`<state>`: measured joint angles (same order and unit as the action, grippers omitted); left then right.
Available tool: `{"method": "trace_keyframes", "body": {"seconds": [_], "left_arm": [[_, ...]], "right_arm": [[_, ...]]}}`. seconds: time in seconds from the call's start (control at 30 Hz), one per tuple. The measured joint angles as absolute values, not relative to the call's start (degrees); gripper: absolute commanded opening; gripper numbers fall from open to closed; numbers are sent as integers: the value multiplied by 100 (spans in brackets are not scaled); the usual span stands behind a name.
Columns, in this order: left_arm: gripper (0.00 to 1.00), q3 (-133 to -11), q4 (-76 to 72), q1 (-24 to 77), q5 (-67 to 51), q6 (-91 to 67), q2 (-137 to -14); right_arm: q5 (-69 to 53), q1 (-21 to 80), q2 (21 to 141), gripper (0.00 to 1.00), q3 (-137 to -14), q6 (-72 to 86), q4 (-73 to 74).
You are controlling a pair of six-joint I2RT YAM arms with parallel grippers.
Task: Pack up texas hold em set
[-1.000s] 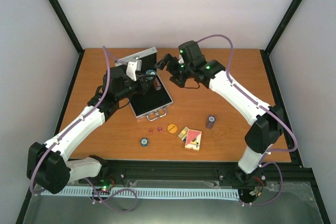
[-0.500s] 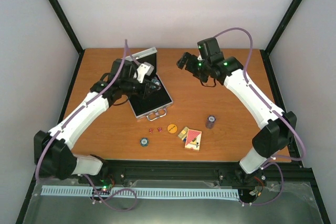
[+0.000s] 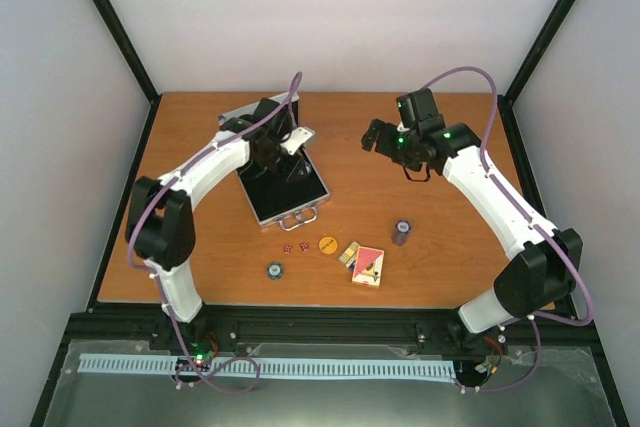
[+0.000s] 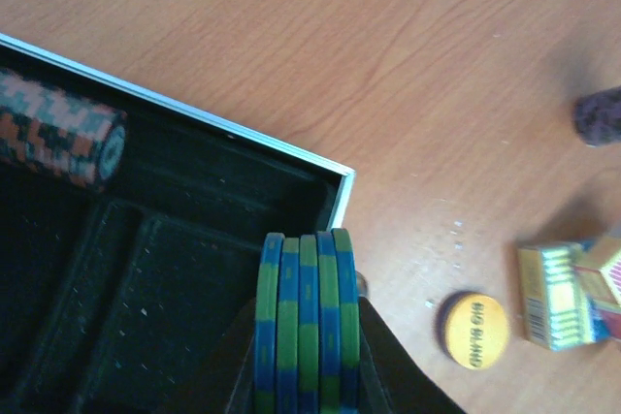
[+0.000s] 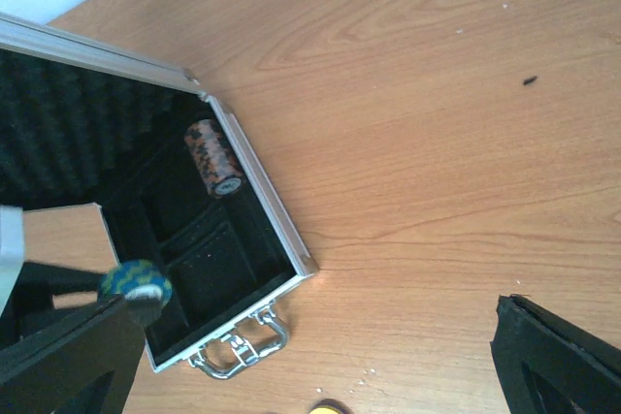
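Swung the left gripper (image 3: 290,159) round since a second ago, lowering it over the silver case's black lining, and drew the right gripper (image 3: 372,137) off to the right, well apart from the case. Clamped the left gripper on a stack of blue-and-green chips (image 4: 306,322), held on edge over the lining by the corner nearest the orange round button (image 3: 327,244). Held the right gripper's jaws spread wide, nothing between them, up over bare table (image 3: 440,197). Found the case open, lid tipped back, handle toward the arms. Spotted one red-and-black chip stack (image 5: 213,157) on its side in a slot of the lining. Left out on the table in front of the case: red dice (image 3: 294,248), the button, card decks (image 3: 362,262) just right of it, a blue chip (image 3: 274,269) nearer the arms, a dark chip stack (image 3: 401,232) further right
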<state>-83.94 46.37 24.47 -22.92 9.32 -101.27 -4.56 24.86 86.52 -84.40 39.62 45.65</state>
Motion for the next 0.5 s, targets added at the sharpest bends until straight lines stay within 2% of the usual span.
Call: {"method": "trace_keyframes", "body": {"seconds": [0.33,0.5], "left_arm": [[1,-9784,5148,2456,-1704,1356,-11574],[1,-9959,5306,2460,-1509,1507,-11883]], "right_arm": [[-613,2064,8388,100,-7942,3785,4560],[-698,1885,8307,100,-7837,3721,4534]]}}
